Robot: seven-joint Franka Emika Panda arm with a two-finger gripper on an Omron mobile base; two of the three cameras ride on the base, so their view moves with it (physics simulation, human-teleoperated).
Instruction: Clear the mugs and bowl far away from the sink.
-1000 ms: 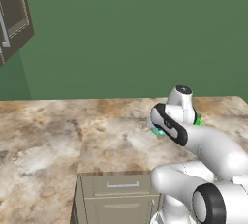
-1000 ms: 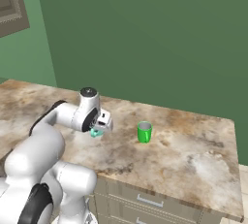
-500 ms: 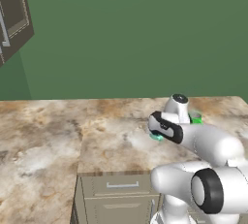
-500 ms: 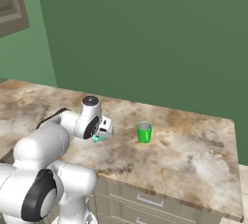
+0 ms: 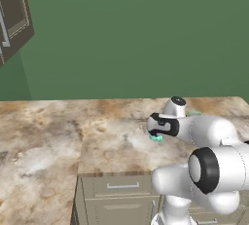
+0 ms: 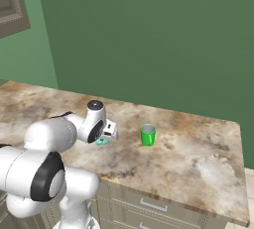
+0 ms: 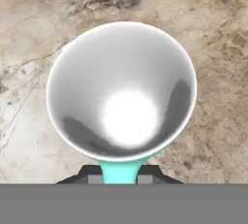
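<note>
- Brown-beige marbled stone tabletop [image 6: 198, 158] w/ grey drawer fronts below, dark green wall behind.
- End effector [image 7: 121, 177] low over tabletop, narrow, fingers clamped on handle of small teal mug w/ white inside [image 7: 121, 92]; mug upright, seen straight down from hand cam.
- Same teal mug a sliver under white wrist in base cams [image 6: 101, 142] [image 5: 156, 138].
- Bright green handled mug [image 6: 147, 135] upright on tabletop, right of end effector, apart from it.
</note>
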